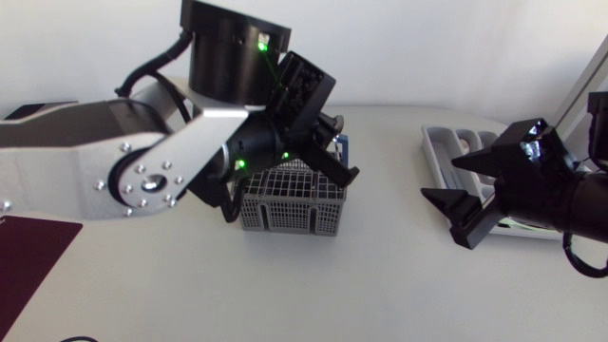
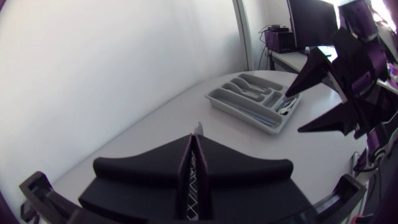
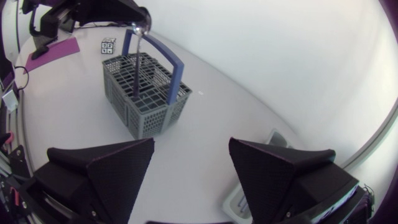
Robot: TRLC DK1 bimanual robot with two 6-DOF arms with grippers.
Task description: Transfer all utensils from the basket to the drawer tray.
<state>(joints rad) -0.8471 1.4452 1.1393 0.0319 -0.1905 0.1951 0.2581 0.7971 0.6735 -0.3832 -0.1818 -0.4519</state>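
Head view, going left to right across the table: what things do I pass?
maroon mat → grey basket → drawer tray

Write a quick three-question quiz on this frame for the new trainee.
1. True or false: the right gripper is shut on a utensil.
2. The left gripper is shut on: A) a cup, B) a thin metal utensil, C) nothing.
3. Where does that utensil's lower end sit?
Key: 1 false, it is open and empty. 2 B. 3 above the grey basket, not in the drawer tray.
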